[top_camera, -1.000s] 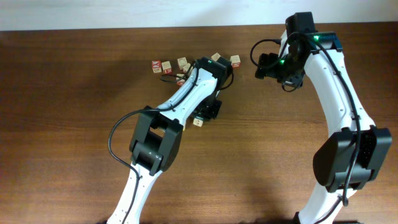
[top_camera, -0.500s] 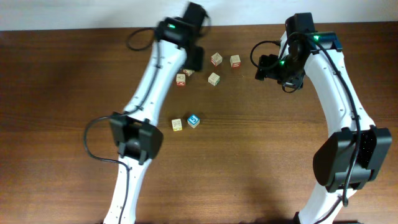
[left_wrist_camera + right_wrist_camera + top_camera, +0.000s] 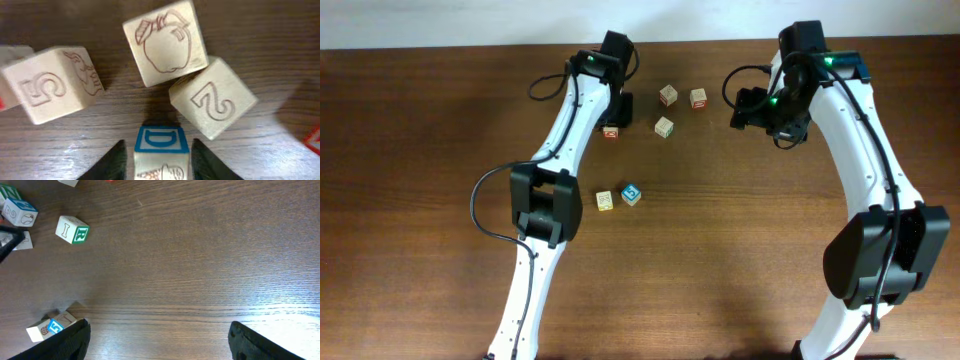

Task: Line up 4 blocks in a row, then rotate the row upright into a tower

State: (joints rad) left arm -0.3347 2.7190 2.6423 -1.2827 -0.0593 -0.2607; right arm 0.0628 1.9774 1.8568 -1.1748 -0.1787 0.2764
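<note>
Overhead looks straight down from high up on the whole table [image 3: 740,260]. The left wrist view sits very close above blocks [image 3: 165,42] near the far edge; the right wrist view looks down from farther off, sharing blocks with overhead

The dark, wood-grained table [image 3: 760,260] carries small wooden cubes. Near its far edge lie three pale ones: the left cube [image 3: 667,95] and right cube [image 3: 698,97] side by side, the third cube [image 3: 663,127] nearer. Left of these sits a red-marked cube [image 3: 611,129]. Well apart, toward the middle, a yellowish cube [image 3: 605,200] lies just beside a blue-faced cube [image 3: 632,193]. Up close, four cluster on the grain — a "5" cube [image 3: 50,90], an apple cube [image 3: 165,42], a "2" cube [image 3: 212,102] and the red-marked cube, which also bears a blue "D".
</note>
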